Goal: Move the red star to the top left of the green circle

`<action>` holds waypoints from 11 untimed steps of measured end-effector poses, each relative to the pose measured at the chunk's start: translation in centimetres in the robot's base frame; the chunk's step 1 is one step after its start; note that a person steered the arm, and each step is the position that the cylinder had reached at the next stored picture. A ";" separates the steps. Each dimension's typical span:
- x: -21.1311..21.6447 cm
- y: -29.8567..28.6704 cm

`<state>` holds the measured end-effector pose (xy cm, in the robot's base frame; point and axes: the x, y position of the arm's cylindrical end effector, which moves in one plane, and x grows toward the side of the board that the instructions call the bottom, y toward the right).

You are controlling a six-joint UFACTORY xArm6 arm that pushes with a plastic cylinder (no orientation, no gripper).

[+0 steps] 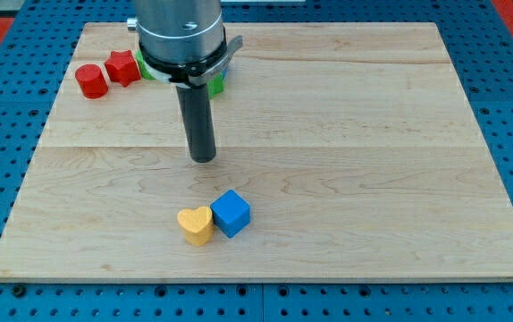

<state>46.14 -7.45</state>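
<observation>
My tip (203, 158) rests well apart from the red star (123, 67).

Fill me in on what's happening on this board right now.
A robot arm with a dark rod is working over a wooden board. My tip rests on bare wood near the middle, touching no block. The red star sits near the view's top left, beside a red cylinder. Green blocks are mostly hidden behind the arm's body, so their shapes cannot be made out. A yellow heart and a blue cube sit touching toward the view's bottom, below the tip.
</observation>
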 end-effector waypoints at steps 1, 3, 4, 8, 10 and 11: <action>0.7 -2.0; 0.0 -11.1; -2.4 -15.9; -15.6 -9.3; -16.9 -9.9; -13.0 -13.4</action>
